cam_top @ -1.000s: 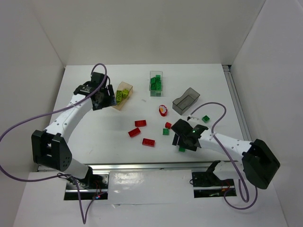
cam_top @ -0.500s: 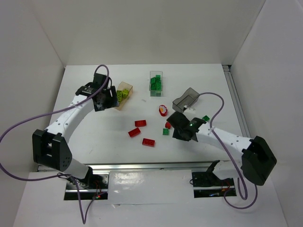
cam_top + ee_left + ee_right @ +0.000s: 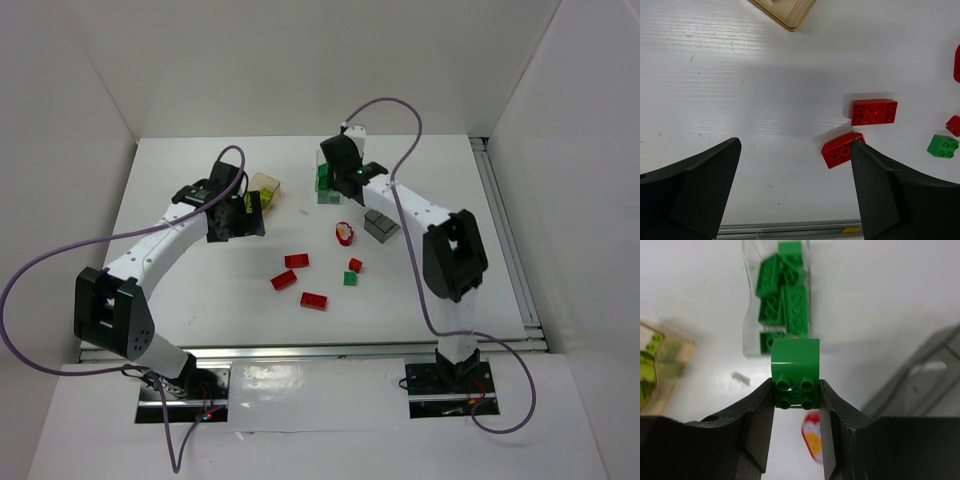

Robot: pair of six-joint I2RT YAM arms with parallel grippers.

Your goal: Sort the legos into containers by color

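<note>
1. The right claw (image 3: 796, 391) is clenched on a dark green glossy studded plastic brick (image 3: 795, 365). The brick's studs face the wrist camera.
2. The held brick hangs above the white bench (image 3: 200, 290), over the near end of a clear colourless rectangular plastic box (image 3: 751, 315).
3. The clear box stands at the far middle of the bench and holds several dark green bricks (image 3: 782, 295), heaped together.
4. The left claw (image 3: 795, 192) is released. Its fingers (image 3: 700, 190) are spread wide with nothing between them.
5. The left claw hangs over bare bench at the near-left side of an orange-tan see-through plastic box (image 3: 265, 186). Only a corner of that box shows in the left wrist view.
6. The orange-tan box lies left of the clear box and holds yellow-green bricks (image 3: 649, 365).
7. A smoky dark grey see-through box (image 3: 920, 385) lies to the right of the clear box and nearer. The right arm (image 3: 410, 205) partly hides it from above, so I cannot tell what it holds.
8. Three longer red bricks (image 3: 296, 261) lie loose on the middle of the bench, near one another but apart.
9. Just right of them lie a small red brick (image 3: 355, 265) and a small green brick (image 3: 350, 279), close together.
10. A small red, white and yellow object (image 3: 344, 233) rests between the clear box and the loose bricks.
</note>
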